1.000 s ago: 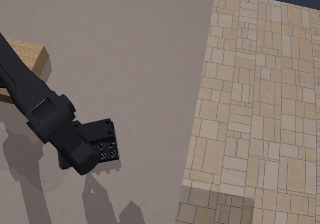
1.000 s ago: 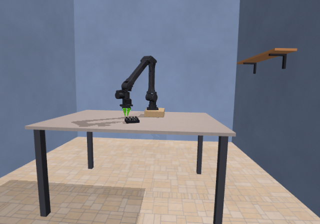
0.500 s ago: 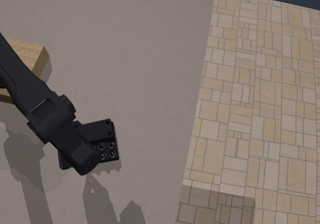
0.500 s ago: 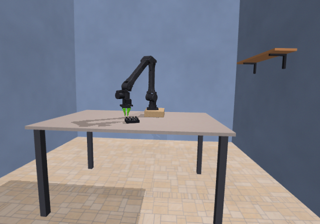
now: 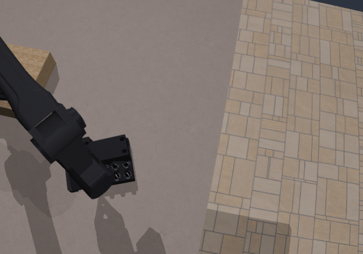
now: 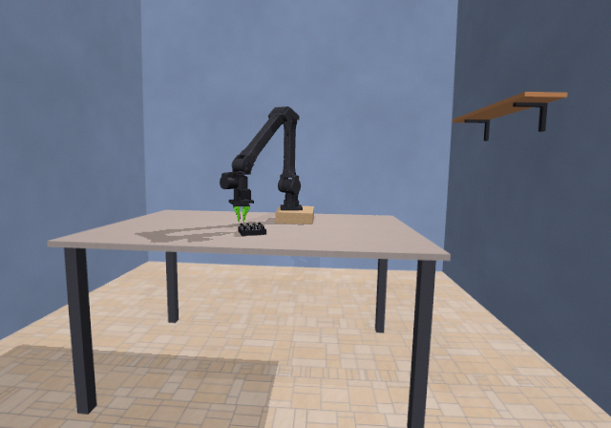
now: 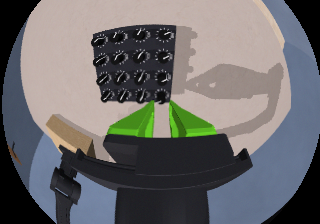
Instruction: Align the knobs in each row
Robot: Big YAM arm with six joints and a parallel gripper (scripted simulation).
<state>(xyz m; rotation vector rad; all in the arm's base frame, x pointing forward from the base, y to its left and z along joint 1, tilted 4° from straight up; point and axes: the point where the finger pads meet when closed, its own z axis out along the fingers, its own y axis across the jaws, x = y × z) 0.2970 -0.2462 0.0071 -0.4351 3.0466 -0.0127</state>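
Observation:
The black knob box (image 5: 122,170) (image 6: 252,229) (image 7: 134,64) stands on the table with its grid of white-lined knobs facing up. My gripper (image 6: 242,219) (image 7: 161,104) points straight down just over the box's edge. Its green fingers stand a little apart, with nothing between them. In the wrist view the fingertips flank the corner knob (image 7: 162,96) at the near right of the grid, and I cannot tell whether they touch it. In the top view the arm (image 5: 58,134) covers most of the box and hides the fingers. Only a few knobs show there.
The arm's wooden base block (image 5: 35,60) (image 6: 294,214) (image 7: 70,134) sits behind the box. The table's right edge (image 5: 231,78) runs well off to the side. A wall shelf (image 6: 508,105) hangs far to the right.

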